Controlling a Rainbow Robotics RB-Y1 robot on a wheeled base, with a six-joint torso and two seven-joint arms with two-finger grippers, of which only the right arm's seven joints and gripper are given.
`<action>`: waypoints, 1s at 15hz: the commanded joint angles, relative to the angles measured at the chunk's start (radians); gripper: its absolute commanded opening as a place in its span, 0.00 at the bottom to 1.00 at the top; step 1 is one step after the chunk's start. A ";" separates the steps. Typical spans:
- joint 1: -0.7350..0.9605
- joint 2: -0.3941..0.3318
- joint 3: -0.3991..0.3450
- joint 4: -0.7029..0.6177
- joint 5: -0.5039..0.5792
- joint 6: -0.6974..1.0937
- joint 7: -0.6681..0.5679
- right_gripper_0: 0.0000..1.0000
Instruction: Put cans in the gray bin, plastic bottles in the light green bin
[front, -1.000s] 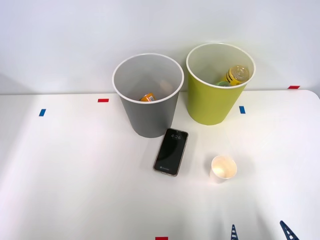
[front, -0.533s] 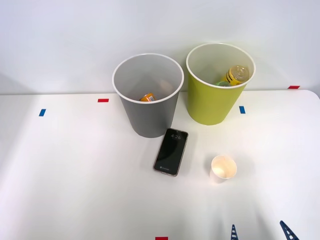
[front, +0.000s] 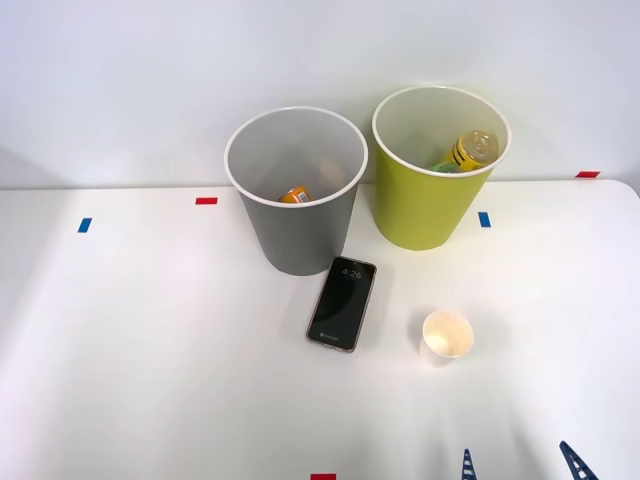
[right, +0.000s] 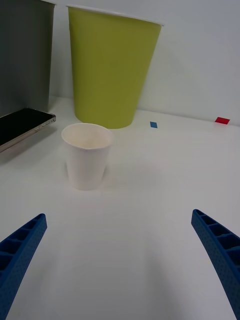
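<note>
On the white worktop (front: 150, 350) against a pale wall, the gray bin (front: 297, 190) half-hides an orange can (front: 295, 195) (hand (right: 120, 260) spread apart).

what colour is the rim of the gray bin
White: the gray bin has a white rim and a pale inside, clearest in the front view.

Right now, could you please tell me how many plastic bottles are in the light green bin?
2 visible in the light green bin: a yellow-label bottle against its far-right wall, a green bottle just beneath it. More may lie hidden lower.
</note>
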 joint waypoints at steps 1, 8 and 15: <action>0.000 0.000 0.000 0.000 0.000 0.000 0.000 1.00; 0.000 0.000 0.000 0.000 0.000 0.000 0.000 1.00; 0.000 0.000 0.000 0.000 0.000 0.000 0.000 1.00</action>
